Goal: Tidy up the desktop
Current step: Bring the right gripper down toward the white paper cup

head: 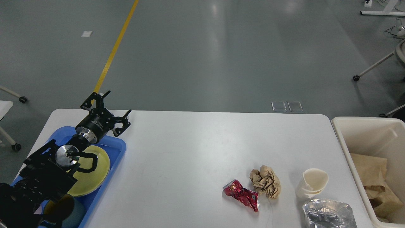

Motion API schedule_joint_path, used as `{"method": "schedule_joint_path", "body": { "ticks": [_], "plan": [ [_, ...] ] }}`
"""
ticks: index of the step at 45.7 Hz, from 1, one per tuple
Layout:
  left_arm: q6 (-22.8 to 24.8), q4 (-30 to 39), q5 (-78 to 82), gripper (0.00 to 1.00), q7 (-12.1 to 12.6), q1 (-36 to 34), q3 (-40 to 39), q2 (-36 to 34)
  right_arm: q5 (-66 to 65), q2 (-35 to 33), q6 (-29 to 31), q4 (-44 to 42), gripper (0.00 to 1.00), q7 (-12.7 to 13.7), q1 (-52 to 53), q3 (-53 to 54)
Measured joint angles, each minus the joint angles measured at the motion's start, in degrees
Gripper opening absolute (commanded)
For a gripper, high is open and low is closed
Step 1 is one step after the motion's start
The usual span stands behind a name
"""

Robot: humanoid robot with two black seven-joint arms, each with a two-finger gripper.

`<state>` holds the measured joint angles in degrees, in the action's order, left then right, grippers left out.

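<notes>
The left end effector [107, 109] is hanging over the far left corner of the surface [190, 158], above the far edge of the blue tray [118, 147], with its two fingers spread wide and nothing between them. The left arm is reaching in from the lower left, crossing over the tray and hiding part of it. The right end effector is not showing in the head view.

The surface, white with rounded corners, is filling the lower half of the view. The tray is sitting along its left edge, carrying a yellow plate [95, 177] and, nearer the robot, a dark cup [63, 210] partly hidden by the arm.

Toward the near right of the surface, a crushed red can [242, 194] is lying on its side, touching or just beside a ball of brown paper [265, 181]. A white paper cup [313, 183] is lying further right, apart from the ball, and a crumpled foil piece [329, 213] is sitting just below it at the view's edge.

A cream bin [340, 133] is standing just beside the right edge of the surface, holding brown paper [376, 180].
</notes>
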<state>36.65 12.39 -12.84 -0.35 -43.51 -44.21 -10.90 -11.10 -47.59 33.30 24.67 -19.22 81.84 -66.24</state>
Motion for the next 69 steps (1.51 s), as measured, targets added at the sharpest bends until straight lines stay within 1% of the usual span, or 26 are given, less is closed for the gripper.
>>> {"method": "schedule_joint_path", "body": {
  "ticks": [5, 11, 13, 17, 27, 43, 50, 59, 69],
  "plan": [
    [0.0, 0.0, 0.0, 0.96, 0.0, 0.0, 0.0, 0.0, -0.4, 1.4, 6.4, 1.9, 0.98, 0.0, 6.3, -3.3],
    [0.0, 0.0, 0.0, 0.96, 0.0, 0.0, 0.0, 0.0, -0.5, 4.8, 14.1, 4.2, 0.98, 0.3, 13.3, -6.1],
    [0.0, 0.0, 0.0, 0.96, 0.0, 0.0, 0.0, 0.0, -0.5, 6.4, 16.2, 5.2, 0.98, 0.4, 15.3, -6.7],
    [0.0, 0.0, 0.0, 0.96, 0.0, 0.0, 0.0, 0.0, -0.5, 9.7, 18.3, 7.3, 0.98, 0.5, 17.9, -7.5],
    [0.0, 0.0, 0.0, 0.96, 0.0, 0.0, 0.0, 0.0, -0.5, 18.5, 19.2, 14.0, 0.97, 0.6, 21.5, -11.1],
    [0.0, 0.0, 0.0, 0.96, 0.0, 0.0, 0.0, 0.0, -0.2, 30.5, 19.1, 24.7, 0.97, 0.6, 22.4, -12.1],
    [0.0, 0.0, 0.0, 0.96, 0.0, 0.0, 0.0, 0.0, -0.1, 34.7, 19.0, 27.5, 0.97, 0.6, 21.6, -12.8],
    [0.0, 0.0, 0.0, 0.96, 0.0, 0.0, 0.0, 0.0, 0.1, 36.1, 18.1, 28.2, 0.97, 0.6, 17.2, -13.0],
    [0.0, 0.0, 0.0, 0.96, 0.0, 0.0, 0.0, 0.0, 0.5, 33.4, 17.9, 27.8, 0.97, 0.6, 12.3, -13.3]
  ]
}}
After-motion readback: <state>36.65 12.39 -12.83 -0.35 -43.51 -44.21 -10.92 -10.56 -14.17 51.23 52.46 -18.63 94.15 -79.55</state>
